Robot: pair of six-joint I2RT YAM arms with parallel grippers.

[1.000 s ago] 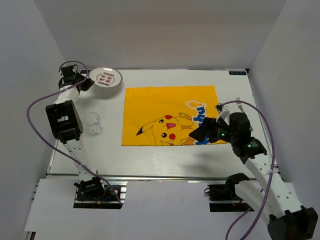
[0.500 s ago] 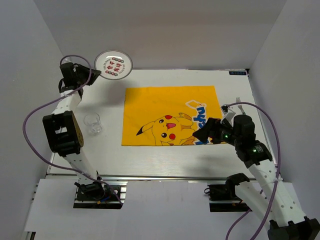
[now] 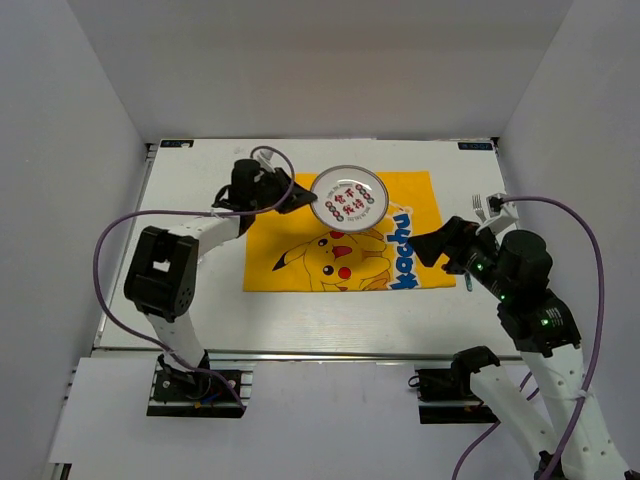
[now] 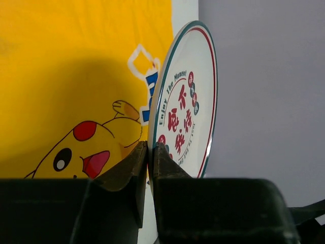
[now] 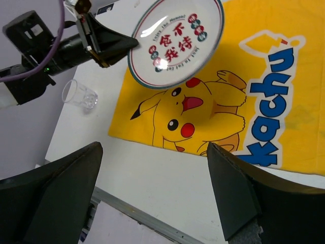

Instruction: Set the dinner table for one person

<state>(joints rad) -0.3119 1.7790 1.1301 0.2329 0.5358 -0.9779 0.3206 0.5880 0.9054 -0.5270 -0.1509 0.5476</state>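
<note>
Plate (image 3: 347,201), stiff, glossy and breakable by my judgement, hangs over the yellow cloth (image 3: 265,280) on the bench (image 3: 200,310), my left pincer (image 3: 305,197) pinching its rim, the sensible hold, my right pincer (image 3: 437,243) spread empty.

Plain pale walls (image 3: 330,60) enclose three sides — soft, seemingly overhead light.

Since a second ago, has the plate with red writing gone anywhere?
Yes. The plate, pinched by the left tool, went right, from the table's far-left corner to over the yellow cloth's far edge.
</note>
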